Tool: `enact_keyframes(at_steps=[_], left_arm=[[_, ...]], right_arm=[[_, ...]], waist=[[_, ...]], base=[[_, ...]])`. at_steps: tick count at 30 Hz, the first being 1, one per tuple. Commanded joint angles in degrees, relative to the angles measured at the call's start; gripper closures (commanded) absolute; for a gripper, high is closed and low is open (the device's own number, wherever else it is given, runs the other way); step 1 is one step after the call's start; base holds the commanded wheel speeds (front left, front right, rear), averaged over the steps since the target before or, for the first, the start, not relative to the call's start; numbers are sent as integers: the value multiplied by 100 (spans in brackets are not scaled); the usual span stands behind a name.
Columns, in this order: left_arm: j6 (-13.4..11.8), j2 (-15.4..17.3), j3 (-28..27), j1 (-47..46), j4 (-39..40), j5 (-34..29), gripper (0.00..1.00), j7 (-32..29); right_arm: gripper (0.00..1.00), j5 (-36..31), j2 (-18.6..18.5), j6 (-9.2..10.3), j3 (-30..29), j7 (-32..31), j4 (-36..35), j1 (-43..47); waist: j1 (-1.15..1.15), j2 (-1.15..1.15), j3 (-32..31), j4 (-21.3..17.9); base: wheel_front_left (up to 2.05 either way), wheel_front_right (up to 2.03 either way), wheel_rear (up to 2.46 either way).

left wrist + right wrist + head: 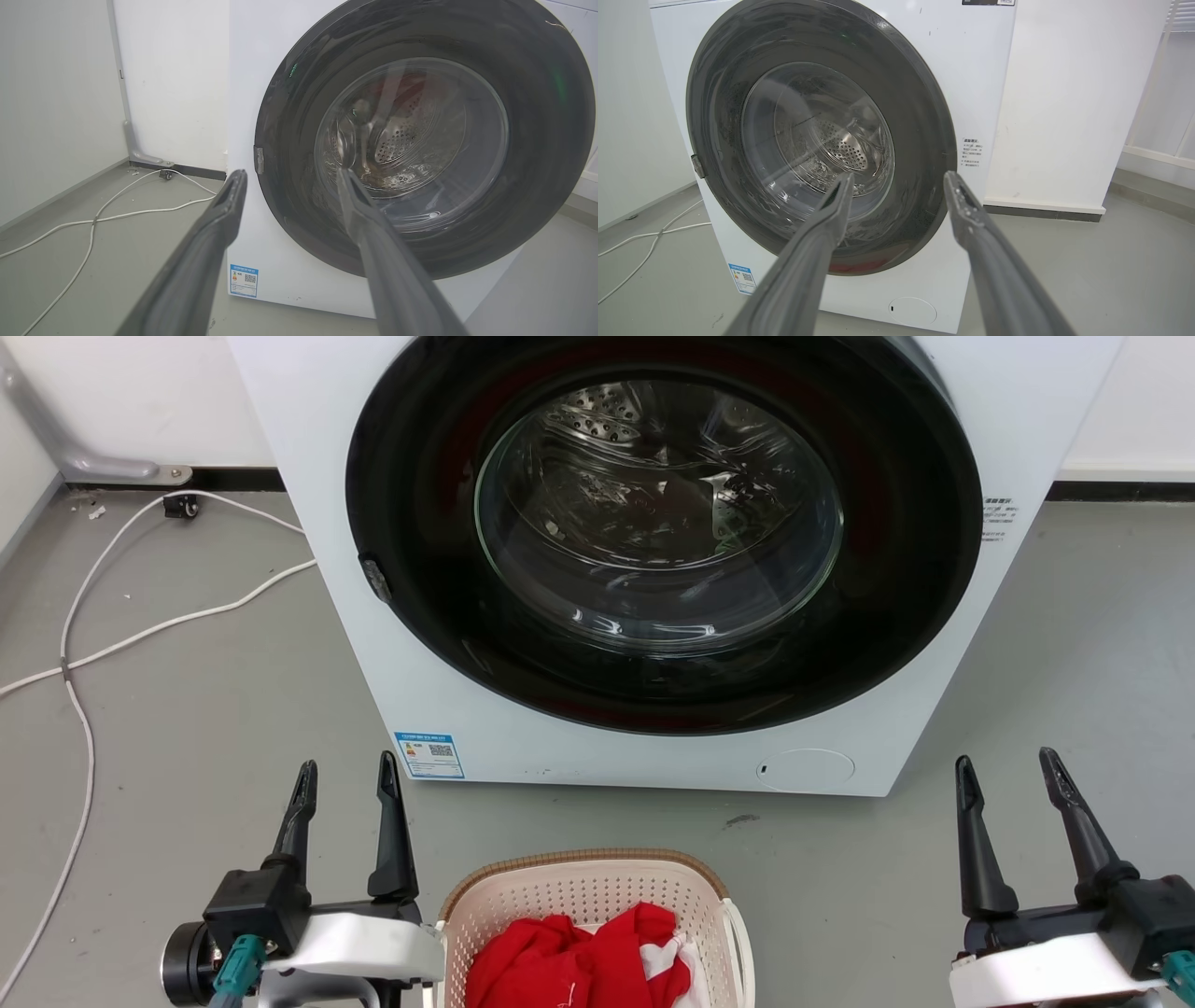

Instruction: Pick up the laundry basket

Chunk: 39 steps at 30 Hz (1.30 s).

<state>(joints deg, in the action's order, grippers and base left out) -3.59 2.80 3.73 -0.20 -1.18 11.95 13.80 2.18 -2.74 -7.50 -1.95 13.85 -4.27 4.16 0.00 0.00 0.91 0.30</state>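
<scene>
The laundry basket point(579, 891) stands on the grey floor point(233, 728), just in front of the washing machine point(579, 751).
Its rounded far end faces the washer; its near part is cut off, so its long axis cannot be told. Red cloth point(560, 961) lies inside. The left gripper point(347, 767) and the right gripper point(1005, 761) flank it, fingers spread, holding nothing.

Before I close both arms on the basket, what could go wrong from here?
1. The laundry basket is cut off by the head view's bottom edge, so a grip on its handles could miss.
2. The left gripper is beside the basket and the right gripper is farther off. Uneven contact might tip out the red clothes.
3. The washing machine stands close ahead, and a forward swing could hit it.
</scene>
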Motion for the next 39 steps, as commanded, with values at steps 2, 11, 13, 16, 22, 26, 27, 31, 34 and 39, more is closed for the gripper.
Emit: enact_keyframes(at_steps=[2,11,13,16,22,26,27,31,34,39], left_arm=[[-36,14,33,78,46,-180,0,65],[-85,14,55,109,52,-503,0,144],[-86,14,54,102,42,-527,0,148],[-85,14,47,109,25,-526,0,143],[-96,14,40,116,-6,-535,0,143],[-97,14,43,103,-17,-549,0,143],[-99,14,41,99,-18,-548,0,143],[-102,14,39,91,-21,-550,0,143],[-117,14,30,91,-27,-544,0,143],[-102,14,-32,20,-81,-531,0,143]], right_arm=[[0,-192,-24,2,3,54,-65,85],[0,-518,-24,2,14,139,-107,110],[0,-529,-23,2,11,136,-102,114],[0,-508,-23,2,9,136,-94,120],[0,-485,-22,2,7,136,-75,135],[0,-486,-22,2,10,136,-75,128],[0,-486,-22,2,14,136,-76,125],[0,-492,-22,2,21,136,-73,123],[0,-480,-22,2,25,136,-71,120],[0,-431,-22,2,123,136,-36,51]], waist=[[0,0,7,3],[0,0,12,-4],[0,0,13,-7],[0,0,12,-12],[0,0,18,-13],[0,0,28,-11],[0,0,30,-11],[0,0,36,-10],[0,0,47,-13],[0,0,102,-26]], base=[[0,0,0],[0,0,0],[0,0,0],[0,0,0],[0,0,0],[0,0,0],[0,0,0],[0,0,0],[0,0,0],[0,0,0]])
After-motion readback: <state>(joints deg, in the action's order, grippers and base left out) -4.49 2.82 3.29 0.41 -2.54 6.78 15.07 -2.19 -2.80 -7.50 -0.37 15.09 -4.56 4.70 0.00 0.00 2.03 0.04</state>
